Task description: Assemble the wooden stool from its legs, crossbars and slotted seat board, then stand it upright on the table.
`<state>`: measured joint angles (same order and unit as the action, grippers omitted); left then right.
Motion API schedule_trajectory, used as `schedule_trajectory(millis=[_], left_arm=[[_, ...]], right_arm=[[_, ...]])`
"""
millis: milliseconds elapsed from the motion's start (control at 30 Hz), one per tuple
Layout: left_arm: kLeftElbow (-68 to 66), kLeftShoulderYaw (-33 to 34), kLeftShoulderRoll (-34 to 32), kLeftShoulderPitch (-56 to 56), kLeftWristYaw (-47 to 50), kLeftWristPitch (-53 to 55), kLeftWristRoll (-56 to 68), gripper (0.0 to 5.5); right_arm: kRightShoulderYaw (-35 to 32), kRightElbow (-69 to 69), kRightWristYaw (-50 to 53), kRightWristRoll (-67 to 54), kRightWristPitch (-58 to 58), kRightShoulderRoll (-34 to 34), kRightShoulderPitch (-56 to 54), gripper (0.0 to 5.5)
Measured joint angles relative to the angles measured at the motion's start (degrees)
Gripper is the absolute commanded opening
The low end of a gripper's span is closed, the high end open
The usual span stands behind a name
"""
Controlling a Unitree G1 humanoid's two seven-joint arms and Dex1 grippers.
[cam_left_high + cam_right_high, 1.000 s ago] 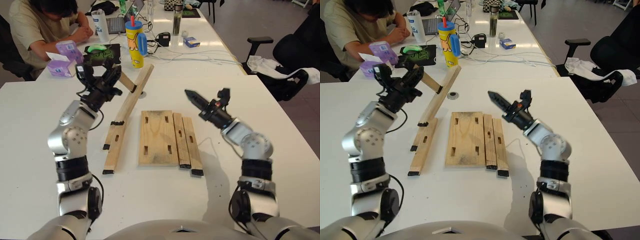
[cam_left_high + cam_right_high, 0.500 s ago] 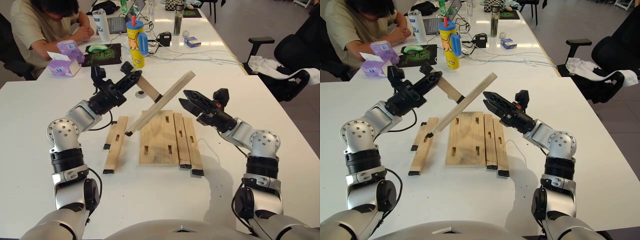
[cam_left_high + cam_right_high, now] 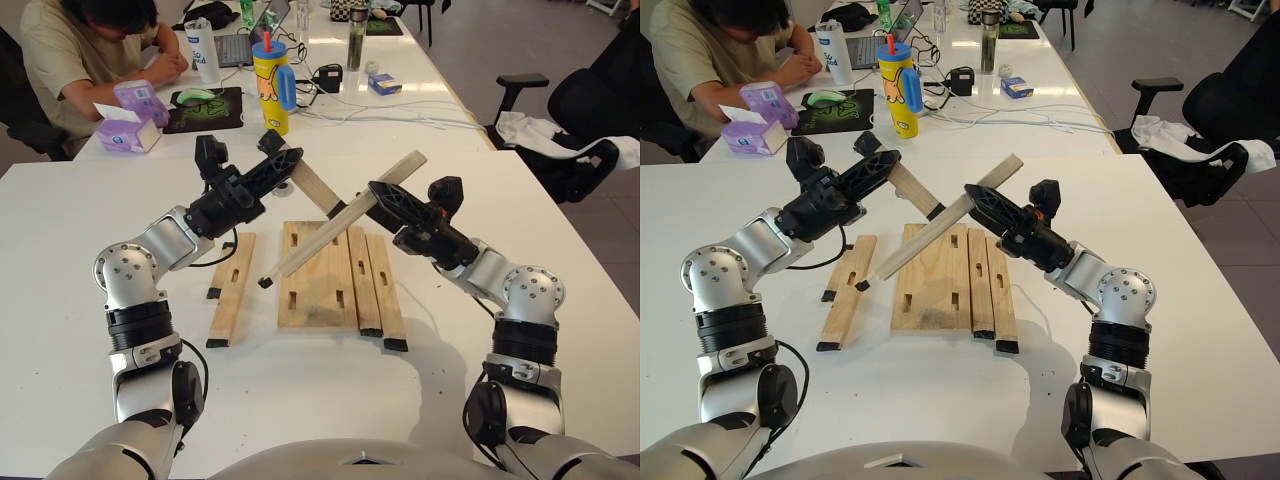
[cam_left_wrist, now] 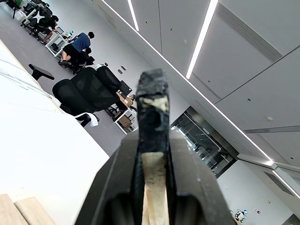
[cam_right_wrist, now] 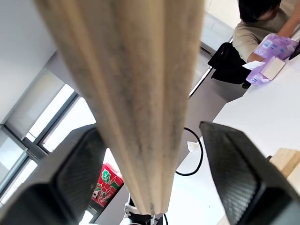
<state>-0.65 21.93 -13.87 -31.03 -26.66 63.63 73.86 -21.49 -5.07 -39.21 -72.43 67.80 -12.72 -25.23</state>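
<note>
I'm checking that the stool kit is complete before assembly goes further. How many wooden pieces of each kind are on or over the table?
Seat board: 1
Legs: 4, one raised, one lying left of the board, two right of it
Crossbars: 2, one meeting the raised leg, one lying beside the left leg
Total: 7

The seat board [image 3: 318, 290] lies on the table [image 3: 60, 300]. Two legs [image 3: 361, 282] lie against its right edge, and a third leg [image 3: 232, 290] lies apart on its left. A slanted leg [image 3: 320, 235] hangs above it, with a crossbar [image 3: 312, 187] behind.
</note>
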Motion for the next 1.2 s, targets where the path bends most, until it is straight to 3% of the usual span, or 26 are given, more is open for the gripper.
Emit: schedule_trajectory(millis=[200, 300, 500, 633, 767, 867, 1033, 1200], left_arm=[[0.15, 0.03, 0.01, 0.09, 1.53, -0.56, 1.19, 0.39], [1.15, -0.14, 0.00, 0.65, 1.80, -1.00, 1.64, 0.39], [0.27, -0.30, 0.12, 0.98, 3.77, -2.81, 1.65, 1.24], [-3.09, 3.86, 0.54, -1.77, 6.84, -7.60, 2.84, 1.87], [-3.68, 6.06, -2.68, -3.66, 6.81, -11.25, 1.28, 2.43], [-1.15, 0.71, -12.41, 4.54, -0.09, -14.35, -11.00, 2.92], [15.94, -16.19, -21.74, 21.68, -14.86, -18.31, -24.87, 2.94], [28.75, -34.09, -28.95, 24.13, -26.93, -31.94, -42.05, 2.94]], right_arm=[[0.63, -0.02, -1.38, -0.02, -1.22, -0.14, 0.04, 2.04], [1.00, 0.03, -2.01, -0.02, -1.80, -0.18, 0.16, 2.03], [2.27, 1.94, -2.03, 1.97, -5.28, 0.04, 1.91, 2.03], [3.69, 2.81, -3.94, 2.28, -5.09, -0.95, 4.61, 2.03], [2.08, 2.79, -7.52, 2.20, -5.23, -5.47, 7.16, 2.03], [-0.12, 3.39, -9.52, 4.86, -7.26, -11.70, 10.19, 2.03], [-1.22, 0.90, -12.35, 10.28, -12.94, -17.93, 8.83, 2.03], [0.36, -2.36, -18.69, 13.04, -14.80, -21.58, 5.04, 2.03]])
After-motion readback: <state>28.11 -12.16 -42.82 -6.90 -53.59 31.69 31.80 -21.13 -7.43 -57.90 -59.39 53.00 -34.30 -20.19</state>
